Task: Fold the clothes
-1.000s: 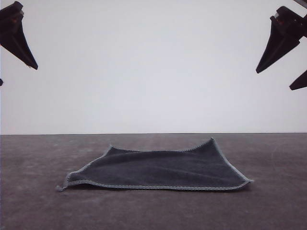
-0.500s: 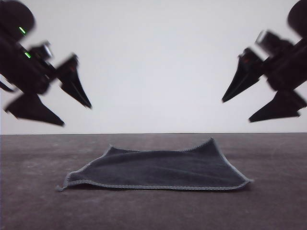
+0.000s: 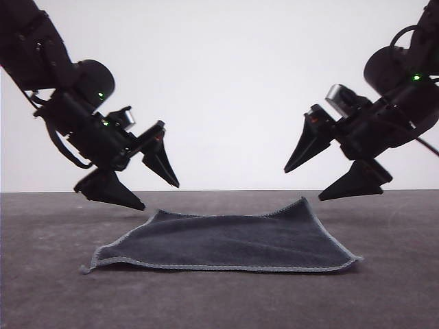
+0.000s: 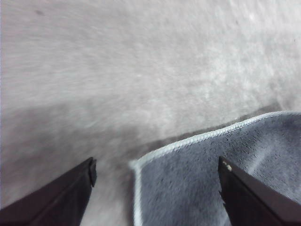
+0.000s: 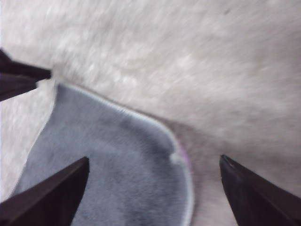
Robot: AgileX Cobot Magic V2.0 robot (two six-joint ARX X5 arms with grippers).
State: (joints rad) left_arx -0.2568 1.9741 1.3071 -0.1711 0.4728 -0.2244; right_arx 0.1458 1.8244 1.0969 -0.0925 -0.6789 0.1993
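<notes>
At the lower centre of the front view one grey cloth (image 3: 226,241) lies flat and unfolded on the desk (image 3: 384,295), no fold yet made, with two hands, left hand (image 3: 152,193) and right hand (image 3: 305,184), both spread wide and empty just above its far corners

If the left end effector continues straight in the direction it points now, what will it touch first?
Most likely the cloth. The left end effector is open and aims down at the cloth's far left corner, which the wrist view shows between its fingers. One finger may meet the bare table just beside the hem; depth is unclear.
</notes>
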